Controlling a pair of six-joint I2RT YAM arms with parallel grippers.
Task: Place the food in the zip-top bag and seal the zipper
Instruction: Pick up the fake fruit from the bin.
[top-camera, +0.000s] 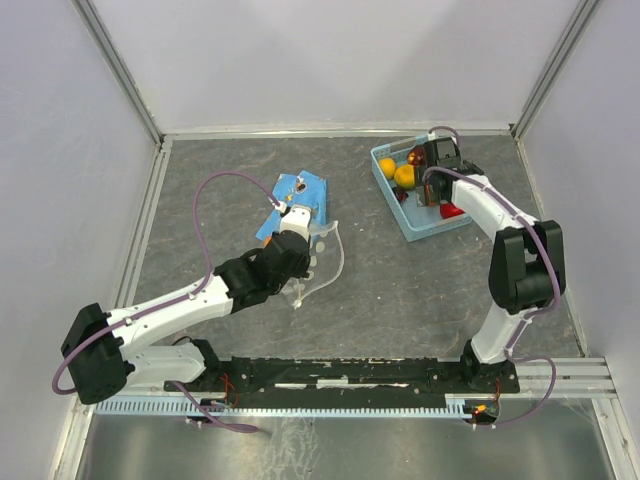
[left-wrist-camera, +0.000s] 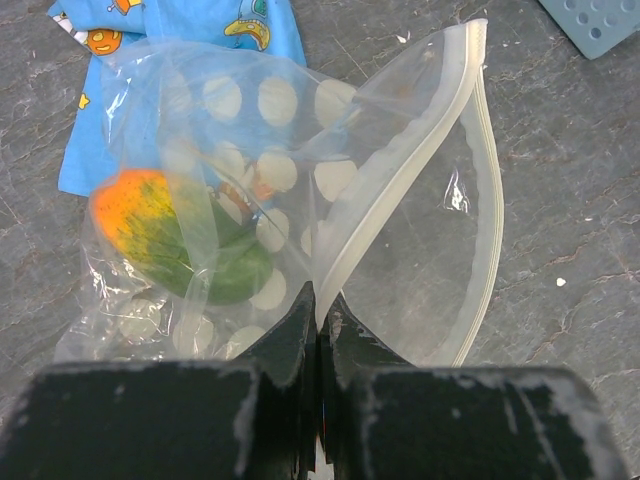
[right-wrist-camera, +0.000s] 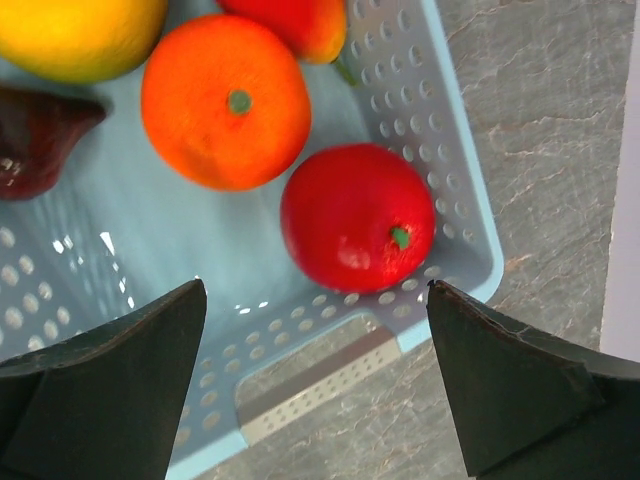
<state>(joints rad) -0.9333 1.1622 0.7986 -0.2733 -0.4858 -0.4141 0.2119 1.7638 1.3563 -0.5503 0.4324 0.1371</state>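
The clear zip-top bag (left-wrist-camera: 400, 200) lies on the grey table with its mouth held open. Its white zipper (left-wrist-camera: 487, 200) curves along the right edge. My left gripper (left-wrist-camera: 320, 300) is shut on the bag's near rim. A green-orange fruit (left-wrist-camera: 170, 235) sits inside the bag. My right gripper (right-wrist-camera: 315, 300) hangs open above the light blue basket (right-wrist-camera: 450, 200), nothing between its fingers. Just ahead of it lies a red fruit (right-wrist-camera: 355, 215), with an orange one (right-wrist-camera: 225, 100), a yellow one (right-wrist-camera: 80, 35) and a dark maroon one (right-wrist-camera: 35, 135) beyond.
A blue patterned cloth (top-camera: 300, 192) lies under the bag's far end. The basket (top-camera: 385, 155) stands at the back right, close to the metal frame rail (top-camera: 340, 130). Grey table (top-camera: 390, 280) stretches between bag and basket.
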